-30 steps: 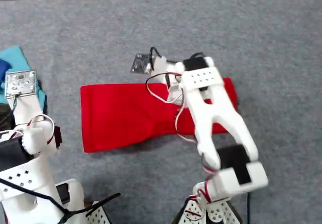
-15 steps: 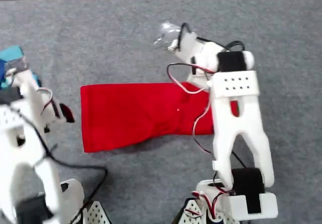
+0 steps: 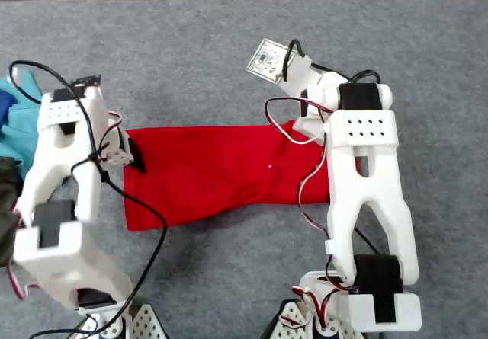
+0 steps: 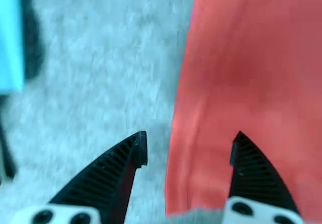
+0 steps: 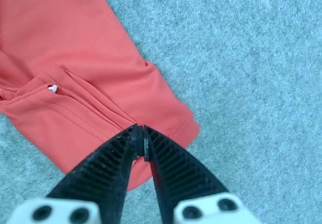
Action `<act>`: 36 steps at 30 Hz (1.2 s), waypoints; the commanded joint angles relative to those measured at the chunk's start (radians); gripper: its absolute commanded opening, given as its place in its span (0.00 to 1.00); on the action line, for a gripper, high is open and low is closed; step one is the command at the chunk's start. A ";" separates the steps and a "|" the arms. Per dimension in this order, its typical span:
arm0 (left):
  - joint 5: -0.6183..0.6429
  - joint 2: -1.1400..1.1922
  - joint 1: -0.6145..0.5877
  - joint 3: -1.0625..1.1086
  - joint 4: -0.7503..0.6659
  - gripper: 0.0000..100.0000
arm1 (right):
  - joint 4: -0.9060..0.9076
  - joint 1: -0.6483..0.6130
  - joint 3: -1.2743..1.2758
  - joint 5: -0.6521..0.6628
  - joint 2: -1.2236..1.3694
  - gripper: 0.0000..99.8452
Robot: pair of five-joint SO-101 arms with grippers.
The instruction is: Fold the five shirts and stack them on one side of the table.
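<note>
Left gripper [image 4: 188,148]: released, its jaws spread wide over the left short end of the shirt, one finger above the grey table and the other above red cloth, so the edge runs between them; whether the tips touch the cloth cannot be told

Right gripper [image 5: 140,136]: clenched tip to tip with nothing visibly caught between, poised over the right end of the shirt close to its hemmed corner

Red shirt [image 3: 221,175]: lies flat in the middle of the table as a long band reaching from one arm to the other, its long sides already turned in

Teal cloth [image 3: 19,118]: bunched at the table's left edge, apart from the red shirt

Table [image 3: 419,65]: grey felt-like cover stretching away past both arms

Step in hand: judged to be the crosswise fold of the red band, with each arm placed at one short end

Next move: the left jaws likely need to drop and pinch the edge they straddle, while the right jaws must open before they can take their corner; a shallow pinch may catch only the top layer and spoil the fold
</note>
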 commanded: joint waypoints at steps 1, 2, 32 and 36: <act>0.006 0.090 0.026 -0.054 -0.057 0.27 | -0.025 0.018 0.004 -0.011 -0.058 0.02; 0.006 0.120 0.035 -0.064 -0.058 0.27 | -0.025 0.018 0.002 -0.009 -0.058 0.02; 0.006 0.211 0.063 -0.127 -0.021 0.02 | -0.020 0.061 0.090 -0.008 -0.056 0.02; 0.006 0.165 0.048 -0.250 0.098 0.02 | -0.035 0.130 0.087 -0.003 -0.058 0.02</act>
